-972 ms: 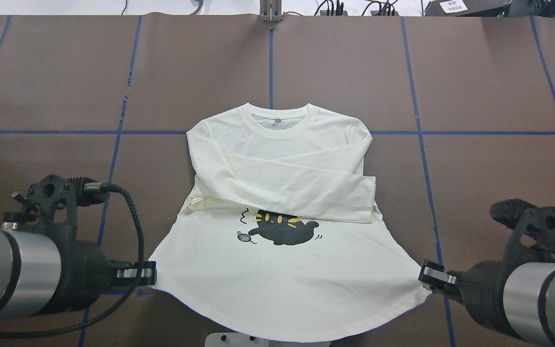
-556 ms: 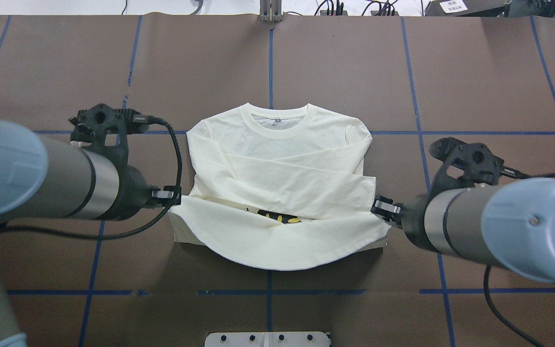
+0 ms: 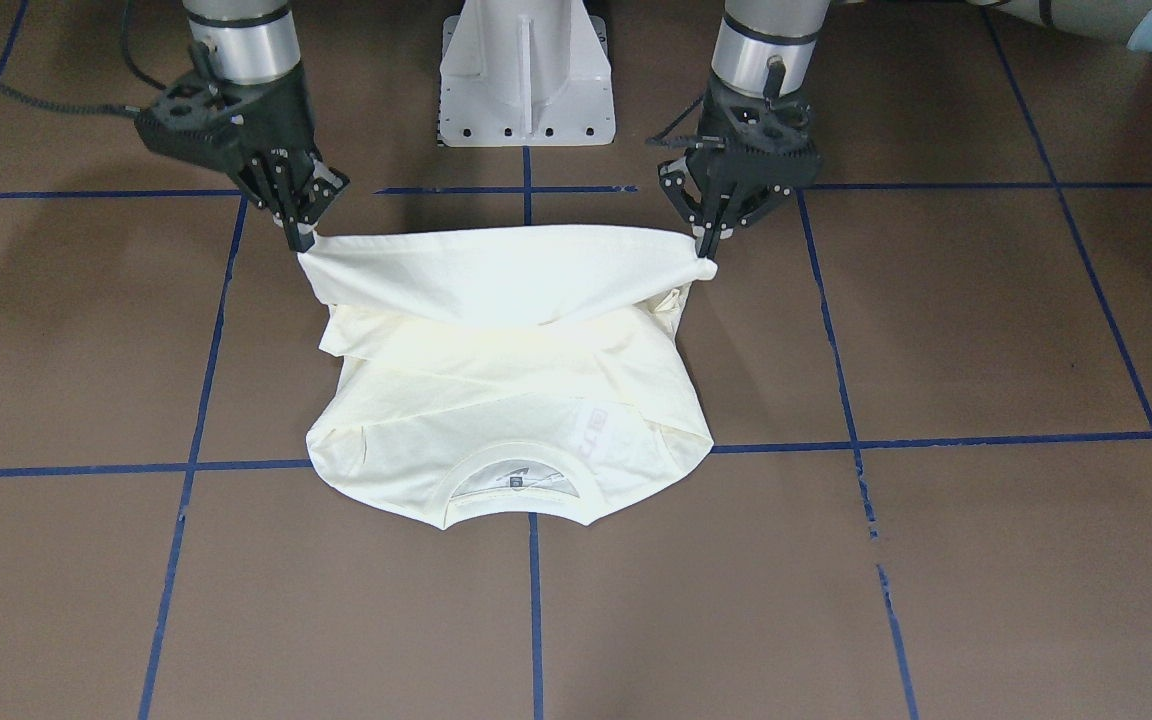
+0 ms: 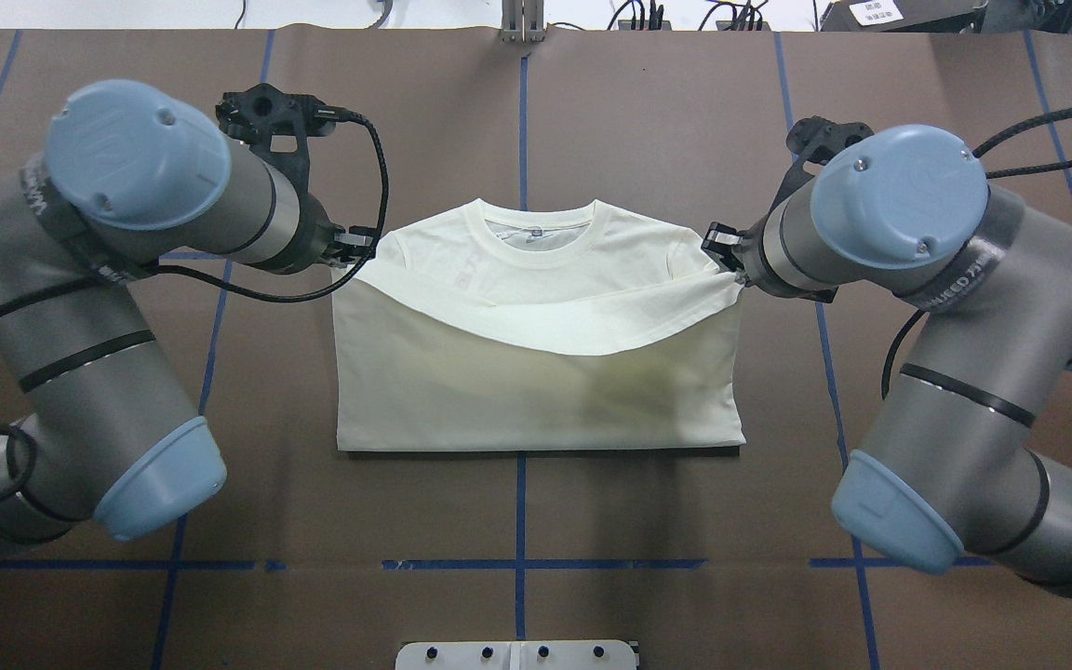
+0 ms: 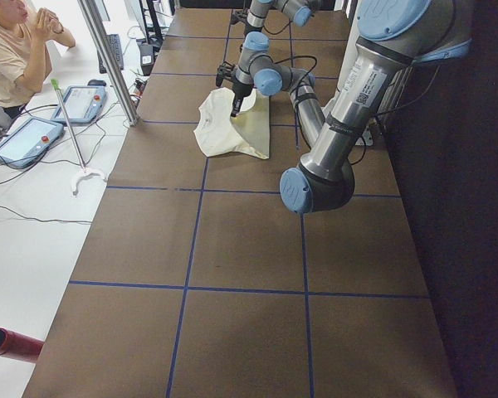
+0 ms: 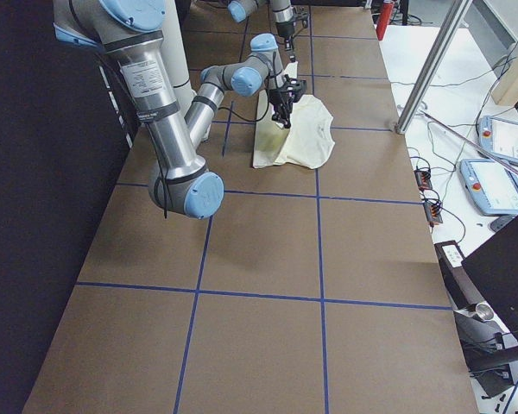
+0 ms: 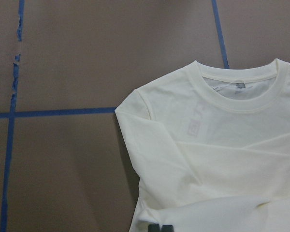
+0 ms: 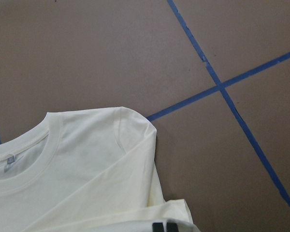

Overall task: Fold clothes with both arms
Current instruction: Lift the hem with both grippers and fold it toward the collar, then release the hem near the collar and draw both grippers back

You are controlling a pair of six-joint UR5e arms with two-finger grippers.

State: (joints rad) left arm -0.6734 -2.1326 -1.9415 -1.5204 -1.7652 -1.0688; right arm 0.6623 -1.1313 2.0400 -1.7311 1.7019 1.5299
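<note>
The clothes, one cream long-sleeved T-shirt [image 4: 536, 381], lie mid-table with the collar [image 4: 541, 233] at the far side. The hem is lifted and drawn over the body, plain side up, so the print is hidden. My left gripper [image 4: 356, 249] is shut on the hem's left corner, beside the left shoulder. My right gripper [image 4: 727, 261] is shut on the right corner, by the right shoulder. From the front, the hem hangs taut between the left gripper [image 3: 706, 255] and right gripper [image 3: 304, 240] above the shirt [image 3: 506, 400]. Both wrist views look down on the collar [image 7: 241, 89] and a shoulder [image 8: 130, 125].
The brown table [image 4: 648, 121] carries a grid of blue tape lines. The white pedestal base [image 3: 526, 75] stands at the robot's edge. A seated person [image 5: 12, 50] and teach pendants [image 5: 75, 104] are off the table's far side, beside a metal pole [image 5: 108, 58].
Both grippers have carried the hem from the near edge away from the robot, up to the shoulders. The folded-over cloth now covers the cat print and part of the crossed sleeves.
</note>
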